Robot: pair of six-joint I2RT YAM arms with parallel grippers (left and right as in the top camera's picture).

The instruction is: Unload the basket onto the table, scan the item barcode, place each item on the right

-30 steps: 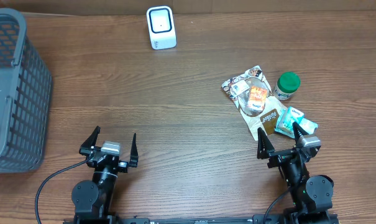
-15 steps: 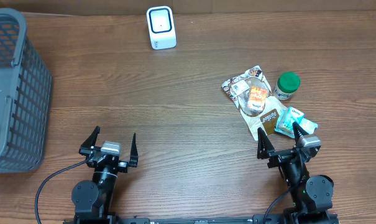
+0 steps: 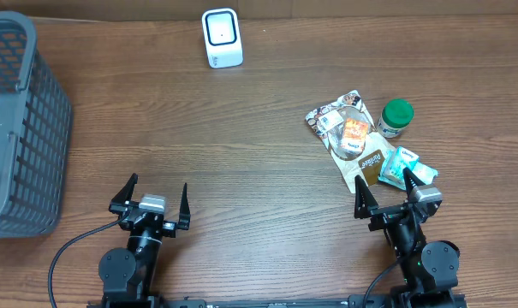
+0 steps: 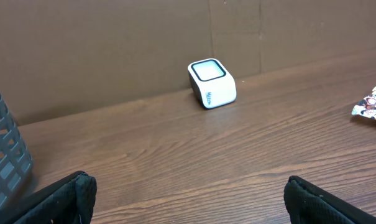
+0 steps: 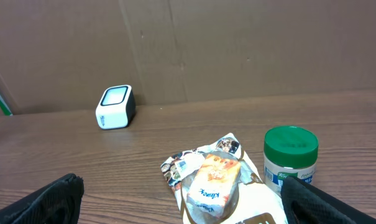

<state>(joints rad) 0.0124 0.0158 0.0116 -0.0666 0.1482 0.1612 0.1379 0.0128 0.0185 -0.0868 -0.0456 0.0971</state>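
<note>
L gripper sits at the near edge of the wood table, left of centre. Its fingers are spread wide w/ nothing btwn them. In its wrist view only the black fingertips show, at the bottom corners, w/ bare tabletop in the gap. R gripper is at the near edge on the right side, likewise spread wide & holding nothing. Its left finger ends just beside the near end of the pouch; can't tell if they touch. The goods lie in a cluster on the right, just ahead of R gripper. There is a printed pouch w/ an orange pack at its middle, on it or inside, can't tell. A green-lidded jar stands upright just right of the pouch. A brown label is printed at the pouch's near edge, and a teal packet touches its right side. The white scanner stands at the far edge, left of centre, well apart from the goods, dark-rimmed window facing up. A grey basket is at far left, partly out of frame.
</note>
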